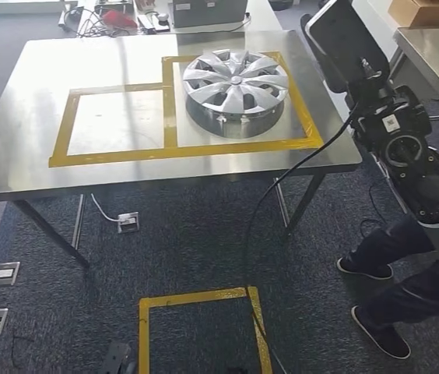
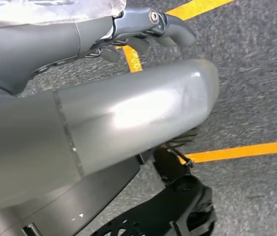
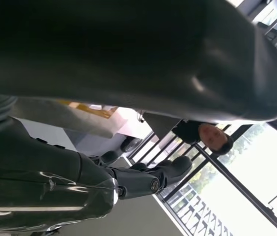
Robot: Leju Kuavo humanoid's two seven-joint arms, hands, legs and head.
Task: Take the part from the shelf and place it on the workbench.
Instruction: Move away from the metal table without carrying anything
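The left hand (image 2: 144,34) is half hidden behind its own thick grey thumb in the left wrist view; its dark fingers (image 2: 174,27) curl loosely over dark carpet and hold nothing. The right hand (image 3: 144,179) shows as dark fingers stretched out together in the right wrist view, with nothing seen in them, though a broad black shape across the picture hides much, so whether it is spread or pressed together I cannot tell. One silver multi-spoke plastic wheel cover (image 1: 235,89) (the part) lies flat on the grey metal bench (image 1: 23,125), well apart from both hands, inside the right-hand one of two yellow tape rectangles (image 1: 170,148). A third yellow tape square (image 1: 199,300) marks the carpet, cut off at the picture's edge and crossed by one black cable (image 1: 258,210). A white label on the black equipment (image 1: 391,122) is too small to read. A person's two dark shoes (image 1: 376,331) stand beside it.
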